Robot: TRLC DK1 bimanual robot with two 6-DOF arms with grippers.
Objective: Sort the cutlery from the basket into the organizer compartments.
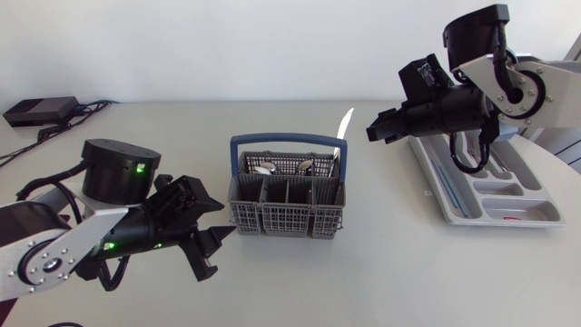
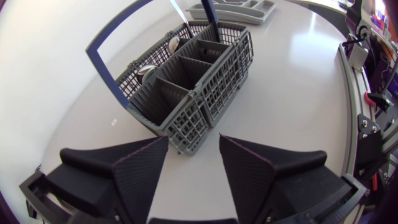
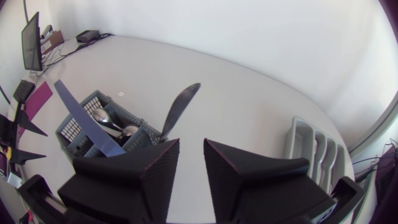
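Cutlery sits in the basket (image 1: 286,221): a knife (image 1: 344,123) stands blade-up in the back corner on the organizer's side, and spoons (image 1: 264,169) lie in the back compartments. Your right gripper (image 3: 191,146) hangs just beside the basket, above that corner, its fingers a narrow gap apart and holding nothing. The blade rises just ahead of the gap, seemingly untouched. You look to be at the reach for the knife. The next move likely calls for bringing the fingers to either side of the blade, closing, then lifting straight up to clear the basket's wall and blue handle (image 1: 283,140). Your left gripper (image 2: 193,146) sits low at the basket's opposite front corner, fingers wide and empty. The organizer (image 1: 545,213) lies well apart from the basket, past your right arm. The knife's handle is hidden inside the basket. Your right arm covers part of the organizer, and what already lies in it is hard to make out.
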